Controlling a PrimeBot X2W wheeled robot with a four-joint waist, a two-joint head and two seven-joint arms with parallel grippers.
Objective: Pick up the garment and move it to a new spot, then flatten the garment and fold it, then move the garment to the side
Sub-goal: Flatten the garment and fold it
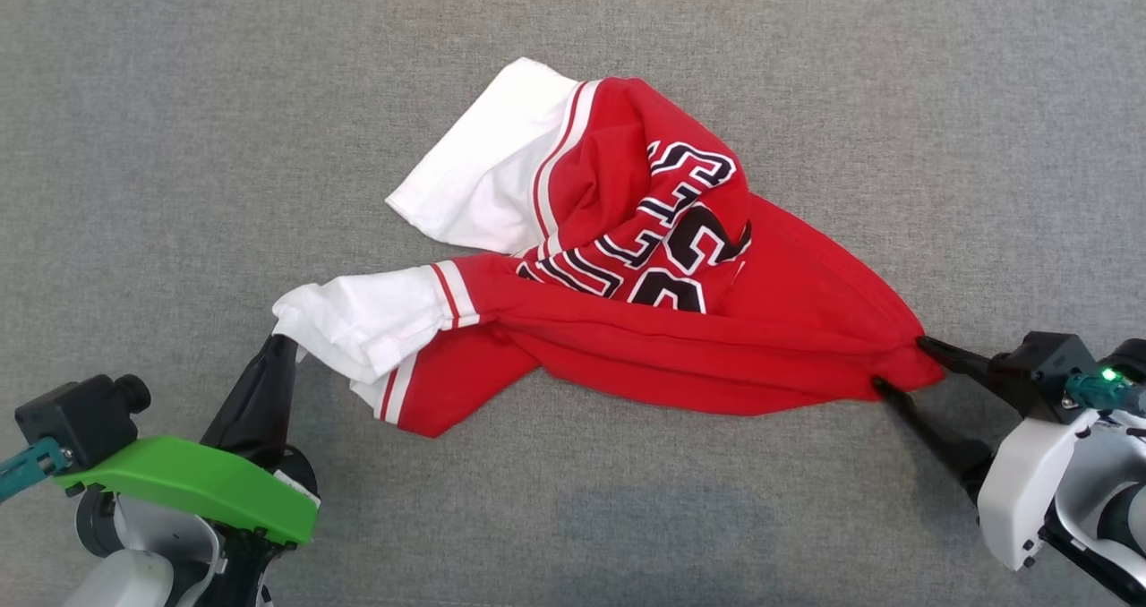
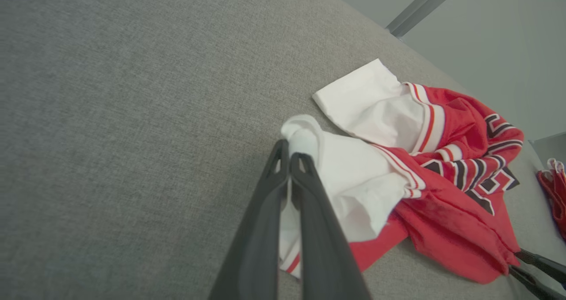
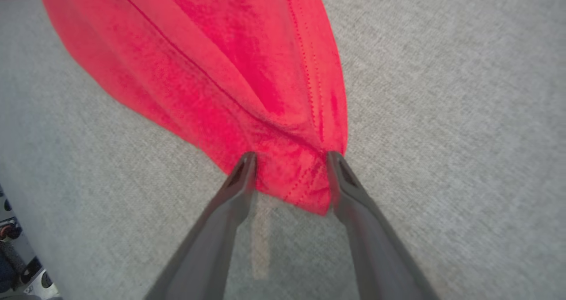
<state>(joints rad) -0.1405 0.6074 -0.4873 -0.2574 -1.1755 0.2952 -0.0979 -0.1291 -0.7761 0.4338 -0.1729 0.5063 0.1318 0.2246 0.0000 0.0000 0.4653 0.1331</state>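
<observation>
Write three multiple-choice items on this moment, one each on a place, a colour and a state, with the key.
1. Where on the shirt does the left gripper pinch?
A. the neckline
B. a white sleeve
C. a pocket

2. What colour is the lettering?
A. black edged in white
B. blue
C. yellow

3. How do the right gripper fingers stand?
A. shut on cloth
B. apart, well clear of the shirt
C. apart, either side of the red hem corner

Key: 1 B, the left wrist view shows shut fingers on white cloth; 2 A, the head view shows black letters with white outlines; 3 C, the right wrist view shows a gap with red cloth in it.
</observation>
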